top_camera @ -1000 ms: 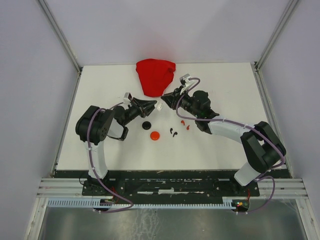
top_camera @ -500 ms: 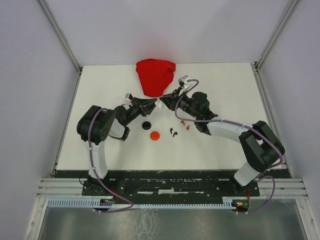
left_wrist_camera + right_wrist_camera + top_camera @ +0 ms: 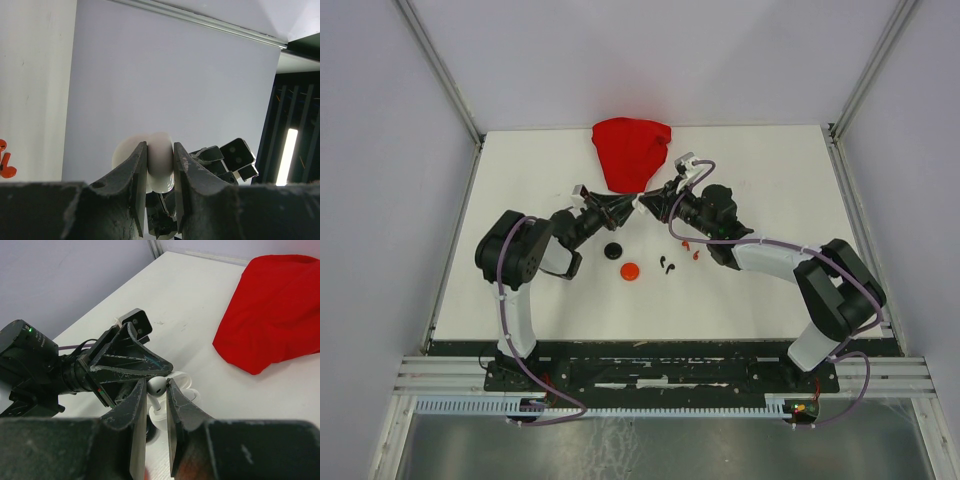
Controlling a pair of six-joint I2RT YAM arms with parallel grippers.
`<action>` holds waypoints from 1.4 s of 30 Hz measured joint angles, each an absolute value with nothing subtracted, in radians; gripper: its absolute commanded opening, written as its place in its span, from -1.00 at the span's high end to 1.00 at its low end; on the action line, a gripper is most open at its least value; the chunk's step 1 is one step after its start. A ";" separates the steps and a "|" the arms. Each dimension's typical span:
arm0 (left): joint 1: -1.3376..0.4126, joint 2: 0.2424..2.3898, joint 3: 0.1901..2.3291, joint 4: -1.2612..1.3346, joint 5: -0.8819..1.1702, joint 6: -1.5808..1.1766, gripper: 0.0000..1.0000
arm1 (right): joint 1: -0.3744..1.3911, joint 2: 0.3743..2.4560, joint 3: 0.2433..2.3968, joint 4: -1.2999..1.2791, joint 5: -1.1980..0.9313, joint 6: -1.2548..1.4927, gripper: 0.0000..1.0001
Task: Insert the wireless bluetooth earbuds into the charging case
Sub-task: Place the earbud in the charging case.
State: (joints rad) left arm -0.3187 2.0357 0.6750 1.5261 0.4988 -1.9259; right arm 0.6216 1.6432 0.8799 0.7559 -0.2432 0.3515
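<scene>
Spanning the overhead view, a white table (image 3: pixel 770 290) was seen, with a red cloth (image 3: pixel 632 150) heaped at its far edge. The left arm (image 3: pixel 515 260) and right arm (image 3: pixel 790 262) were stretched toward each other, so that the left gripper (image 3: pixel 627 210) and right gripper (image 3: pixel 642 204) were brought tip to tip just in front of the cloth.

The left gripper's jaws were closed almost fully, and a white case (image 3: pixel 160 160) was clamped between them, with its rounded shell bulging above the fingertips. The right gripper's jaws were likewise drawn nearly together, and a white earbud (image 3: pixel 156 386) was pinched between them. Its bulbous head was shown in the narrow gap near the tips and its stem was pointed downward. The earbud was held directly against the mouth of the left gripper, with the white case just behind and below it. Whether the earbud and case were touching could not be told.

Nearer the arm bases, a black case (image 3: pixel 613 250) and a red case (image 3: pixel 630 271) were left lying on the table, close together. Just to their right, black earbuds (image 3: pixel 666 265) and red earbuds (image 3: pixel 690 248) were scattered loose under the right arm, apart from both grippers.
</scene>
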 measured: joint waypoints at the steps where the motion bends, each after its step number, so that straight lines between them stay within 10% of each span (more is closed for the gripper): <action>1: -0.320 2.035 0.675 1.526 0.499 -1.926 0.94 | 0.622 1.645 0.880 0.756 -0.244 0.351 0.61; 42: -0.323 2.033 0.672 1.528 0.498 -1.978 0.94 | 0.622 1.668 0.870 0.774 -0.221 0.324 0.62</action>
